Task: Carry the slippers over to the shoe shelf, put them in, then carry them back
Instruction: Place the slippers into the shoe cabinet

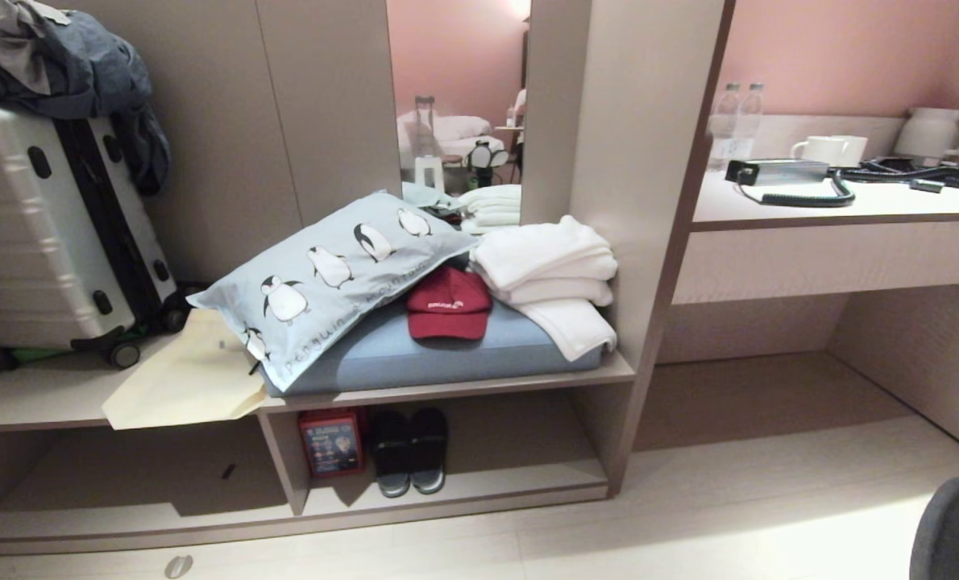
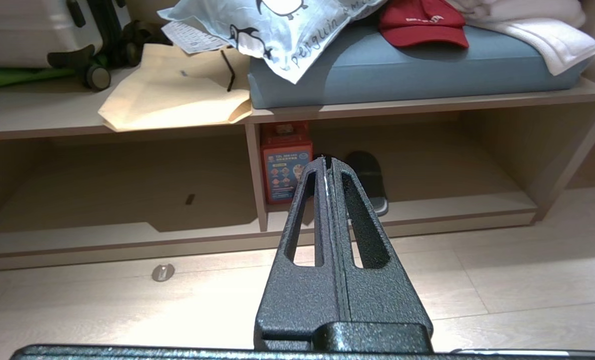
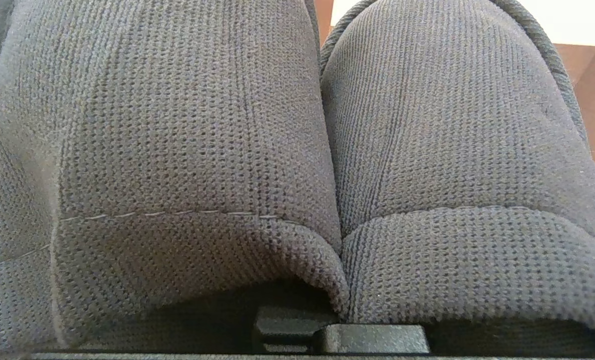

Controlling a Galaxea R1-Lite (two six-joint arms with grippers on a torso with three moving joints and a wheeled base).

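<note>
My right gripper (image 3: 337, 320) was clenched on the slippers (image 3: 297, 150), pressed close before it and apparently pinched by their straps. Still the carrying step: the shoe shelf (image 1: 447, 491) lay well ahead, so next came approaching.

Red cap (image 1: 448, 304) on blue cushion (image 1: 479, 350), beside towels (image 1: 548, 270).

The pair of dark grey slippers (image 3: 297, 150) is coarse knitted cloth, matt, with a stitched seam across each strap. The left gripper's black fingers (image 2: 365, 235) have a rough, pebbled matt finish. The low shoe shelf (image 1: 463, 491) is smooth, matt grey-brown wood grain. The silver hard-shell suitcase (image 1: 36, 234) on the far left looks like ribbed, slightly glossy plastic.
</note>
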